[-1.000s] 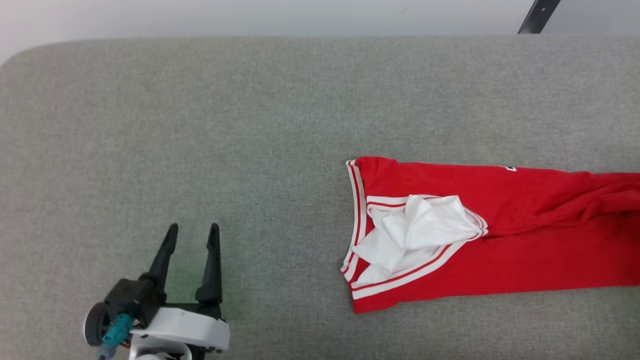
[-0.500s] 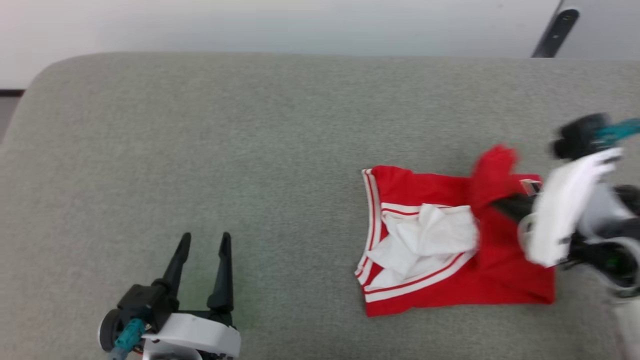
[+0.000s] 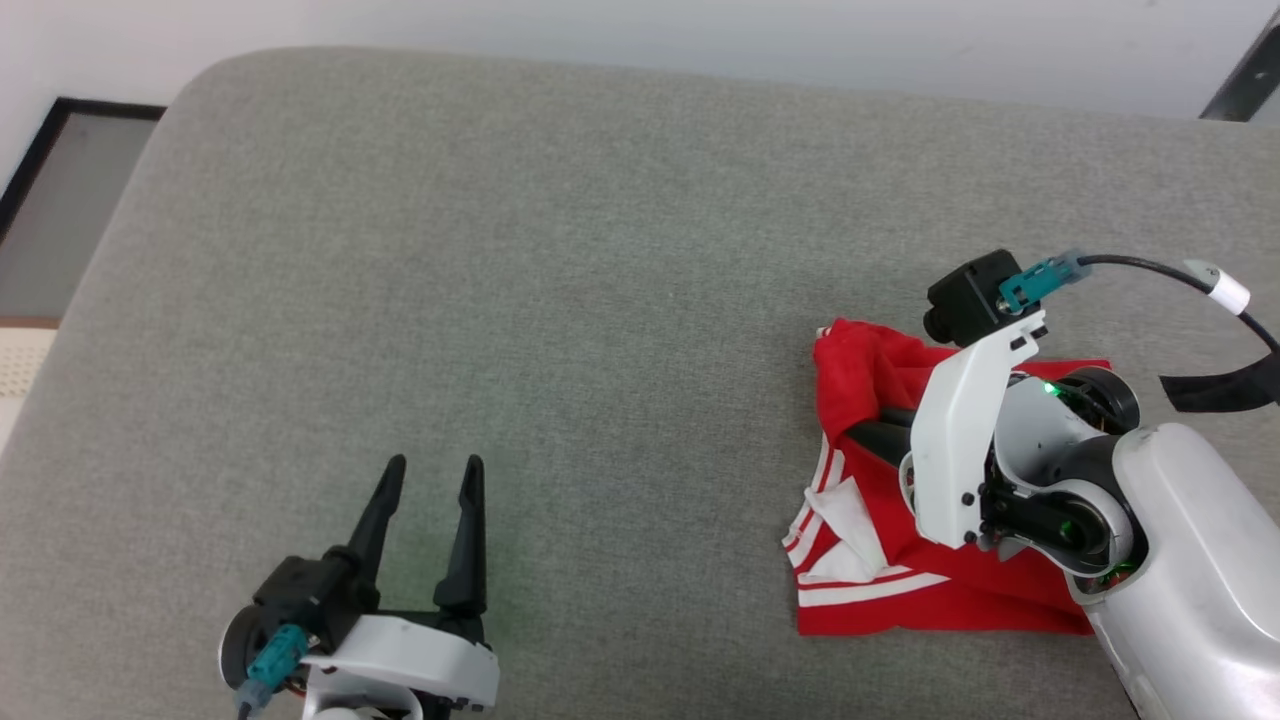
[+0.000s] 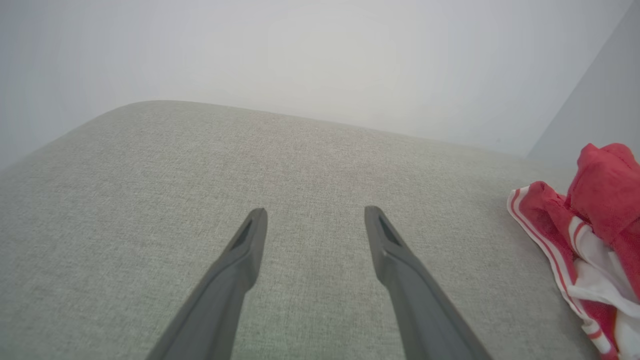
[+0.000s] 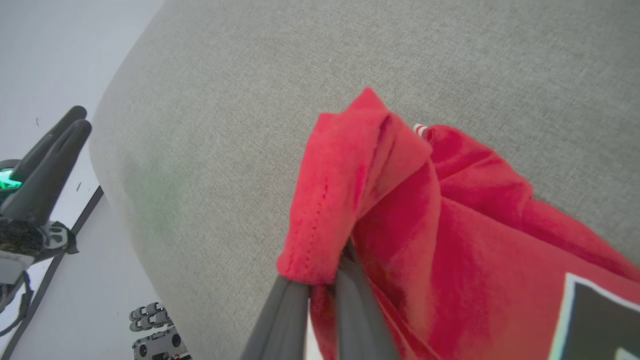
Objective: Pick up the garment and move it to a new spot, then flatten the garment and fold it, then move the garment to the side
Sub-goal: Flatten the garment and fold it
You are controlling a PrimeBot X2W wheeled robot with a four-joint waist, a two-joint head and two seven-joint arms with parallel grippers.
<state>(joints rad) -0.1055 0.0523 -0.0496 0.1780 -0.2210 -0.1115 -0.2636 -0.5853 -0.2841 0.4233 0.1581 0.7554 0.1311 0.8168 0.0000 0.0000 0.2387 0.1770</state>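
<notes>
Grey upholstery lies under the right tool, pinched tight on a stitched red edge of the garment, a limp, light, half-bunched jersey likely best held at hems or corners, while the left tool gapes empty well to the garment's left.

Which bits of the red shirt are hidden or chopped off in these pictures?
Head view: the right part of the garment lies under the right arm.
Right wrist view: the tips of the right gripper are buried in a red fold. The black lettering is cut off by the bottom edge, so it cannot be read.
Left wrist view: the garment runs off the right edge.
</notes>
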